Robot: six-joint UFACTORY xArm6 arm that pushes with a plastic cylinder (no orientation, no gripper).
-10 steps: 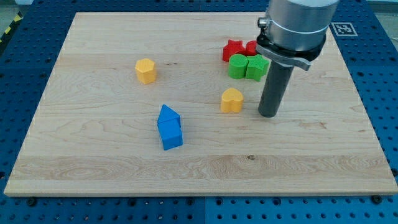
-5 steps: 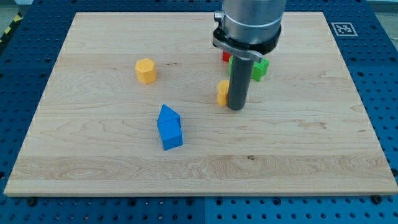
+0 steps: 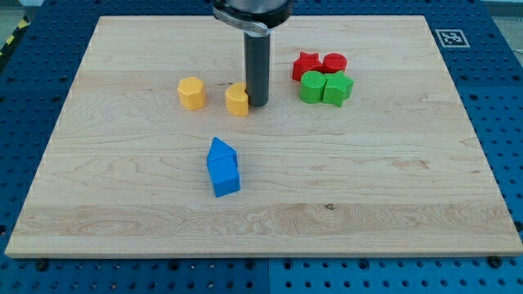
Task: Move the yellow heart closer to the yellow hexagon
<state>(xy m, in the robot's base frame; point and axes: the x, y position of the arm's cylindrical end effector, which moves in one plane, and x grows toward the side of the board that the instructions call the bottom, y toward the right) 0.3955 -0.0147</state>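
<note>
Wooden board, yellow, blue, red, green blocks on it

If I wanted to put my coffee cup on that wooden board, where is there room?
Plenty: the whole strip along the view's bottom below the blue blocks, and the view's right half below the red and green blocks. It is crowded near the top middle, where my tip touches the yellow heart beside the yellow hexagon.
</note>
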